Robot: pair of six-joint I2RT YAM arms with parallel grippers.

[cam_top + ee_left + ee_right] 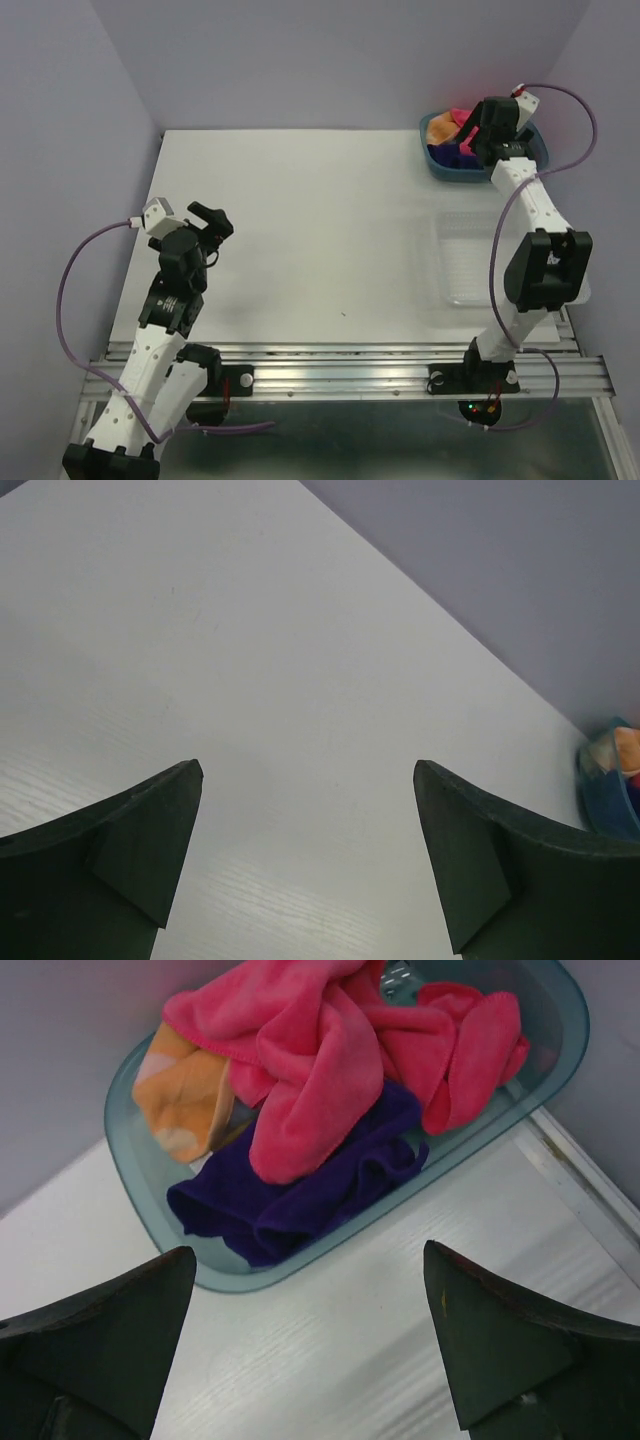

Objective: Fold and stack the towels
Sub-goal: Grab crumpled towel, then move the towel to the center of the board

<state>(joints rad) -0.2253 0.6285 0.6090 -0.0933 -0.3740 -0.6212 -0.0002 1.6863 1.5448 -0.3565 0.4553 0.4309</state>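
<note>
From above, the white table (320,220) fills the middle of the frame. The left arm stands in the lower left, its left end effector (213,222) held above bare tabletop at the left, with nothing between its fingers. The right arm reaches to the upper right, where the right end effector (474,138) hangs over a teal translucent plastic tub (436,168) at the far right corner of the table. All three towels lie bunched in that tub: the plain pink-red cloth towel (458,114) at the top, the orange cloth towel with pale dots (437,128) at the left, and the dark purple cloth towel (450,156) at the lower edge. A clear plastic tray (445,262) sits on the table below the tub, at the right of the frame.

In the left wrist view, the left end effector (308,770) has its dark fingers spread wide over bare table. The tub (603,798) peeks in at the right edge with a bit of orange cloth inside.

In the right wrist view, the right end effector (308,1252) is likewise spread wide and grips nothing. The tub (566,1030) crosses the upper frame. The pink-red towel (310,1070) is draped over the dark purple towel (300,1195), and the orange towel (190,1100) is at the left.
</note>
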